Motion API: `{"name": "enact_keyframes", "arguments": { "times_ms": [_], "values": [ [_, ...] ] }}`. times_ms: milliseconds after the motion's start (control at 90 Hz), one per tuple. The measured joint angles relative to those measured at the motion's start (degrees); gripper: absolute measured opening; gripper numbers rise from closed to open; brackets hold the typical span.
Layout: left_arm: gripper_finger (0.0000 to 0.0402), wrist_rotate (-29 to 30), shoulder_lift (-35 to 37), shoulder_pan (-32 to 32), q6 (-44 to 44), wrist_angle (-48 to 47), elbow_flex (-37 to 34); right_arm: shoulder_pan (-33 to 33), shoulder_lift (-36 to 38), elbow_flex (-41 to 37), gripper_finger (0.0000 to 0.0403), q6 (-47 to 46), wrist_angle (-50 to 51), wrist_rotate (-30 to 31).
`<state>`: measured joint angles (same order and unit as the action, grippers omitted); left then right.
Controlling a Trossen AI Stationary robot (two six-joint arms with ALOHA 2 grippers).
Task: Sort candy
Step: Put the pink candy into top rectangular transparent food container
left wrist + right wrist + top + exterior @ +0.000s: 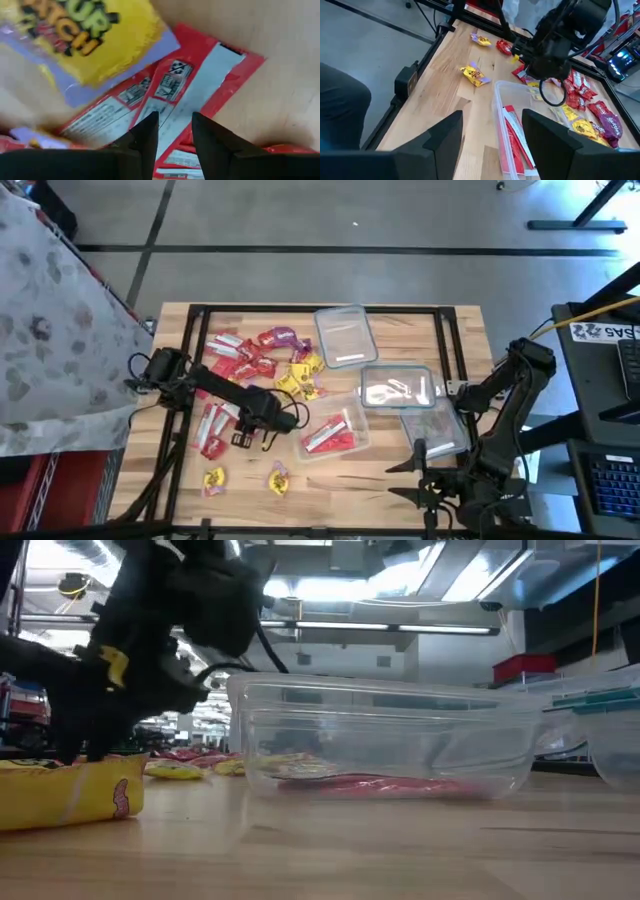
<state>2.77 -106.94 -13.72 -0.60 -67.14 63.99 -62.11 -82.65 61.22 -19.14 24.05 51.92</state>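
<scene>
The candy lies loose on the table: a pile of red, yellow and purple packets [262, 360], red packets [213, 428] beside my left gripper [238, 438], and two yellow ones [213, 480] [278, 478] near the front edge. My left gripper [175, 117] is low over a red packet [200, 85] that lies white side up, its fingers slightly open, one over each side of a strip of that packet. A yellow packet [95, 35] lies just beyond. My right gripper [492, 135] waits open at the front right, inside the table's near edge. My left gripper points down at the red packet's white printed side [175, 107], which lies flat on the table and on other red packets. Whether the fingertips [150, 125] touch it, I cannot tell.
A clear tub [330, 435] holding red packets stands right of my left gripper. Another clear tub [397, 390] stands farther right. A lid [345, 335] lies at the back and a second [437, 430] at the right. Bare wood [340, 480] runs along the front.
</scene>
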Motion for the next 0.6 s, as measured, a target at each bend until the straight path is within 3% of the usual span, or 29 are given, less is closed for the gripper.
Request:
{"name": "enact_keyframes", "arguments": {
  "times_ms": [333, 600],
  "values": [
    [0.0097, -0.7, 0.3, -1.2, 1.9, 4.6, -2.5, 0.0, 0.0, 0.0, 0.0193, -1.5, 0.0, 0.0],
    [0.0009, -0.7, 0.0, -2.6, 9.3, 3.4, -0.9, -0.1, 0.0, 0.0, 0.0193, -1.6, 0.1, 0.0]
  ]
}}
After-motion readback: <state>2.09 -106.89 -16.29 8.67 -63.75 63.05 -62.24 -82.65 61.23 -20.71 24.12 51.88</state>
